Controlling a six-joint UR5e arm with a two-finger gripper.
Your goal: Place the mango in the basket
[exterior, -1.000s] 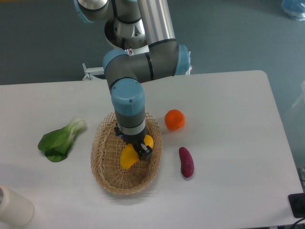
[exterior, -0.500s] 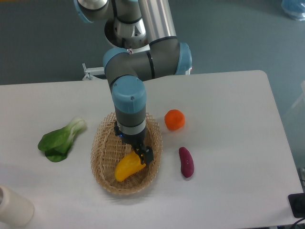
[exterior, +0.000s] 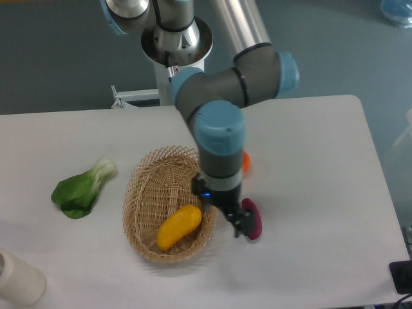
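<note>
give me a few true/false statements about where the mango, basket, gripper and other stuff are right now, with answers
1. The mango lies inside the basket. True.
2. The gripper holds the mango. False: it holds nothing and hangs right of the basket, near the purple sweet potato.
3. The bok choy lies on the table left of the basket. True.
4. The orange sits in the basket. False: it is on the table, outside the basket and mostly hidden behind the arm.
5. The sweet potato is left of the basket. False: it is to its right.
</note>
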